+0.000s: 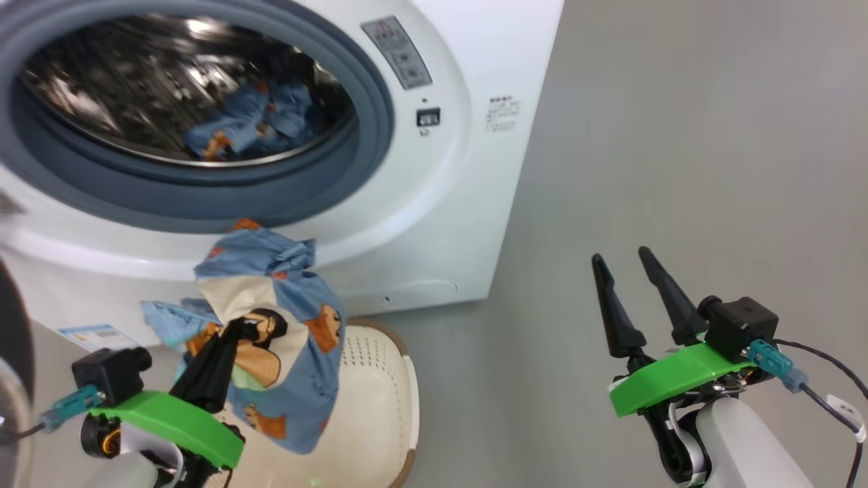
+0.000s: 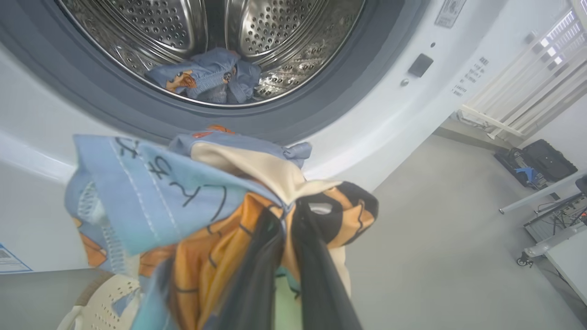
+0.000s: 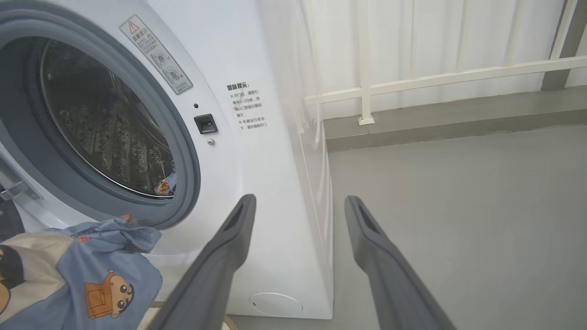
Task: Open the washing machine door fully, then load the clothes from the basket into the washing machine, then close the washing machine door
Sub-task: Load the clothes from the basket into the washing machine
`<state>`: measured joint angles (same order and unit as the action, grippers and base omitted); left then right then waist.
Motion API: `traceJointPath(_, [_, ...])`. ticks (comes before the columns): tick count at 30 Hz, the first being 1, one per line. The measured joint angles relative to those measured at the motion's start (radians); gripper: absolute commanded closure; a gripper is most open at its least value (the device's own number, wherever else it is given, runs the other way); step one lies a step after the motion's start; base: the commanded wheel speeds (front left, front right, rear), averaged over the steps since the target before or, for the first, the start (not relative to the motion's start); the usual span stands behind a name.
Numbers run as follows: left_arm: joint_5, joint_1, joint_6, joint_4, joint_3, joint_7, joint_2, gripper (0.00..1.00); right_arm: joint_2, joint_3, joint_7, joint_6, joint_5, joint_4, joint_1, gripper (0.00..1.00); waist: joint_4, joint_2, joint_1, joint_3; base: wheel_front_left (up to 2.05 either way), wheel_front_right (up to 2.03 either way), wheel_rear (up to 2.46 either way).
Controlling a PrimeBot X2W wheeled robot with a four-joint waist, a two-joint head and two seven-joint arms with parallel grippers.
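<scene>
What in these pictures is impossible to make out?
- Basket contents: head view, the hanging garment covers most of the inside, so any remaining clothes are hidden.
- Washing machine door: head view, cut off by the left edge; only a dark sliver shows.
- Warning sticker wording: head view, too small and blurred.

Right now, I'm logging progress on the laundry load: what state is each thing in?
washing machine door: open.
loaded clothes: lying in the drum.
basket: upright on the floor.
held garment: lifted over the basket, not yet in the drum.
left pincer: shut on the held garment.
right pincer: open, empty.
</scene>
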<state>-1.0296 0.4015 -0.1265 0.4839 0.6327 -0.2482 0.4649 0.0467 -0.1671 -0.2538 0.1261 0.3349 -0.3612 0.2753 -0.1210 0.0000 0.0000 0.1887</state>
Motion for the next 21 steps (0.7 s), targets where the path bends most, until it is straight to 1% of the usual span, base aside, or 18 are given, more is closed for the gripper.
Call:
traceJointPath(4, [0.069, -0.052, 0.028, -0.076, -0.07, 0.0, -0.022, 1.0, 0.001, 0.009, 0.0, 0.0, -0.003, -0.005, -0.001, 0.0, 0.016, 0.0, 0.0, -0.043, 0.0, 0.0, 0.0])
traceJointPath(5, [0.069, -0.052, 0.028, -0.076, -0.07, 0.0, -0.022, 1.0, 0.001, 0.009, 0.0, 0.0, -0.003, -0.005, -0.001, 0.0, 0.016, 0.0, 0.0, -0.043, 0.0, 0.0, 0.0])
traceJointPath(6, [0.098, -0.075, 0.047, -0.109, -0.098, 0.0, -0.027, 1.0, 0.001, 0.012, 0.0, 0.0, -0.016, -0.007, -0.004, 0.0, 0.024, 0.0, 0.0, -0.061, 0.0, 0.0, 0.0])
traceJointPath(7, [0.098, -0.075, 0.047, -0.109, -0.098, 0.0, -0.027, 1.0, 0.001, 0.012, 0.0, 0.0, -0.016, -0.007, -0.004, 0.0, 0.024, 0.0, 0.0, -0.061, 0.0, 0.0, 0.0])
traceJointPath(10, [0.115, -0.105, 0.073, -0.161, -0.146, 0.0, -0.047, 1.0, 0.001, 0.018, 0.0, 0.0, -0.02, -0.009, -0.022, 0.0, 0.035, 0.0, 0.0, -0.085, 0.0, 0.0, 0.0])
traceJointPath(14, [0.165, -0.138, 0.107, -0.221, -0.179, -0.003, -0.054, 1.0, 0.001, 0.03, 0.0, 0.0, -0.021, -0.012, -0.043, 0.0, 0.046, 0.0, 0.0, -0.116, 0.0, 0.0, 0.0])
traceJointPath(21, [0.169, -0.177, 0.136, -0.266, -0.196, -0.003, -0.066, 1.0, 0.009, 0.033, 0.0, 0.0, -0.021, -0.012, -0.044, 0.0, 0.052, 0.0, 0.0, -0.143, 0.0, 0.0, 0.0])
